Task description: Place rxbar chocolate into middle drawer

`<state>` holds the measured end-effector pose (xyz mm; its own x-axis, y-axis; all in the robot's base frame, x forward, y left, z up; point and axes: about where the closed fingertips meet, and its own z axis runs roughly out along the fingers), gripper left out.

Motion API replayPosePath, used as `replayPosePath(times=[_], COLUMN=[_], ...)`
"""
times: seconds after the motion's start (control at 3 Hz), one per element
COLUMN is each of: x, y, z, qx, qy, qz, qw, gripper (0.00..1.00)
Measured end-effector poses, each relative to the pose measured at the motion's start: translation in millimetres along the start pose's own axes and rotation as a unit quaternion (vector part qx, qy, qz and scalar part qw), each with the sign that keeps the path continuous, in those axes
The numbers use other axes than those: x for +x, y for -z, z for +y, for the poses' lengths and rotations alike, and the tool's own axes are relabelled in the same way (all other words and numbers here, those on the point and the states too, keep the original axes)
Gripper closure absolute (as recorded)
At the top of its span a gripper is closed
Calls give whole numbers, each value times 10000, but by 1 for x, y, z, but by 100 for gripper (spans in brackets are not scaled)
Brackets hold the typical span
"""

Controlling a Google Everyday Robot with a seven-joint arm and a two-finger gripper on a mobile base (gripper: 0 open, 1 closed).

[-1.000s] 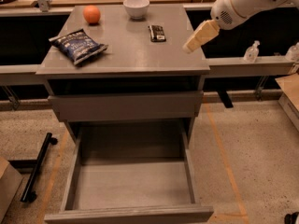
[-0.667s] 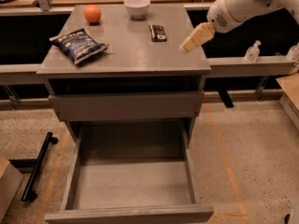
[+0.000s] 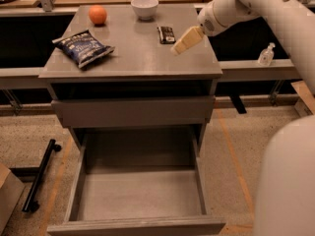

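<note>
The rxbar chocolate (image 3: 166, 34) is a small flat black wrapper lying on the grey cabinet top (image 3: 133, 58), right of centre near the back. My gripper (image 3: 177, 48) hangs just right of and in front of the bar, some way above the cabinet top, apart from the bar and holding nothing I can see. The middle drawer (image 3: 140, 198) is pulled out below, its grey floor bare. Another drawer (image 3: 133, 111) above it shows only a closed front panel.
On the cabinet top lie a dark-blue chip bag (image 3: 82, 47) at the left, an orange (image 3: 97, 14) and a white bowl (image 3: 144, 7) at the back. A sanitizer bottle (image 3: 266, 54) stands on the right ledge. A black bar (image 3: 39, 176) lies on the floor at the left.
My gripper has moved left and a little down, closer to the rxbar chocolate. The bar, the other objects and the open drawer have not moved.
</note>
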<state>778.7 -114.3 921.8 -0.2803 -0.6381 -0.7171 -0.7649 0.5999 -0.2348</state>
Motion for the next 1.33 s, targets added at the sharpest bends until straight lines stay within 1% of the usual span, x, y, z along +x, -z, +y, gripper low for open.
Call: replayPosePath(times=[0.33, 0.67, 1.0, 1.33], x=[7, 3, 6, -6], y=[-69, -67, -78, -98], z=[-40, -49, -48, -46], qx=[2, 93, 111, 89], qy=[16, 19, -148, -238], qz=[34, -53, -58, -242], qw=[10000, 9999, 9998, 9994], gripper=[0, 0, 0, 0])
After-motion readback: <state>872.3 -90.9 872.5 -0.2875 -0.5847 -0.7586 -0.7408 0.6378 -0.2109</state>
